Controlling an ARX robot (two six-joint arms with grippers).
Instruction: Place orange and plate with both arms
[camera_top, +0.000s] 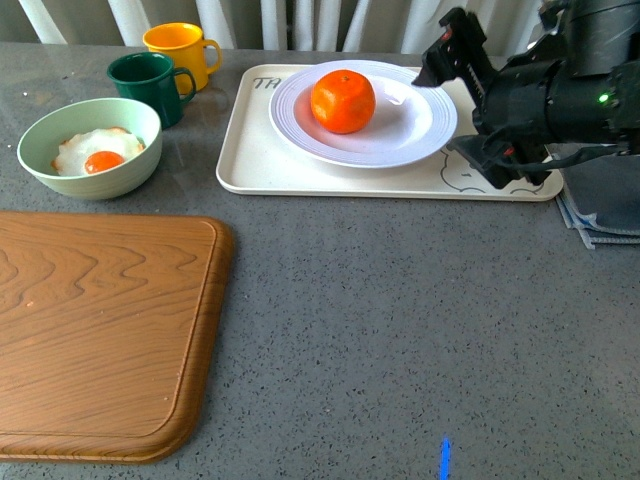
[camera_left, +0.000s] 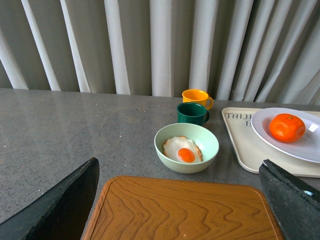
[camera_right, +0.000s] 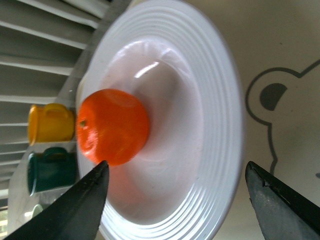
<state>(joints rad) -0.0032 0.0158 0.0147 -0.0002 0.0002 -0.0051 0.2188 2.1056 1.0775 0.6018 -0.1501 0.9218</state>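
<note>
Front view: orange (camera_top: 342, 101) in plate (camera_top: 420, 139)

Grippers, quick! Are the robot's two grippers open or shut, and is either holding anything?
Left gripper: open, holding nothing, above the cutting board.
Right gripper: open, holding nothing, by the plate with the orange.

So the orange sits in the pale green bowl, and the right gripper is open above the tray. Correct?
Not quite. The orange sits on the white plate on the tray, as the front view shows; the pale green bowl holds a fried egg. The right gripper is indeed open above the tray.
</note>
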